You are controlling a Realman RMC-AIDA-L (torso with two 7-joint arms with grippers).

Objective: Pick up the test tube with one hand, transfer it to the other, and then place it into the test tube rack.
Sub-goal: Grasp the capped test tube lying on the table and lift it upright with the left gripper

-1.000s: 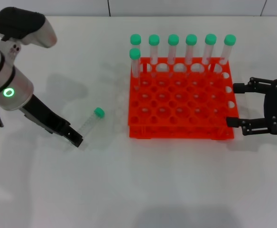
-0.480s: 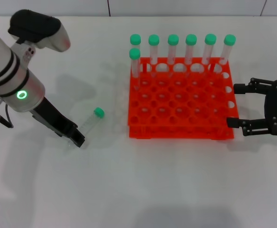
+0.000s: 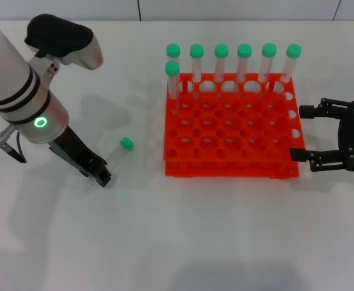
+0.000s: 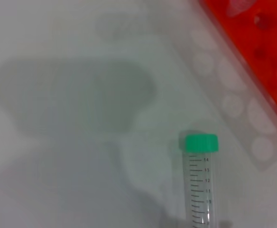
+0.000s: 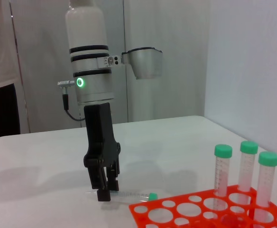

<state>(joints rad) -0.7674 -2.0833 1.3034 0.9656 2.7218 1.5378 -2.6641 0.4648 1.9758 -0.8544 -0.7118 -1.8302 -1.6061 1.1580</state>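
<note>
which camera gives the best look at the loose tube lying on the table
The left wrist view: the test tube is at its lower right, green cap and scale marks readable. The head view shows it small beside the left gripper. The right wrist view shows it lengthwise, with its green cap.

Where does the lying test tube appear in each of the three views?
Head view: tube on the table, left of the rack.
Left wrist view: tube low, rack at the corner.
Right wrist view: tube beside the left gripper.
Shared landmark: the rack.
</note>
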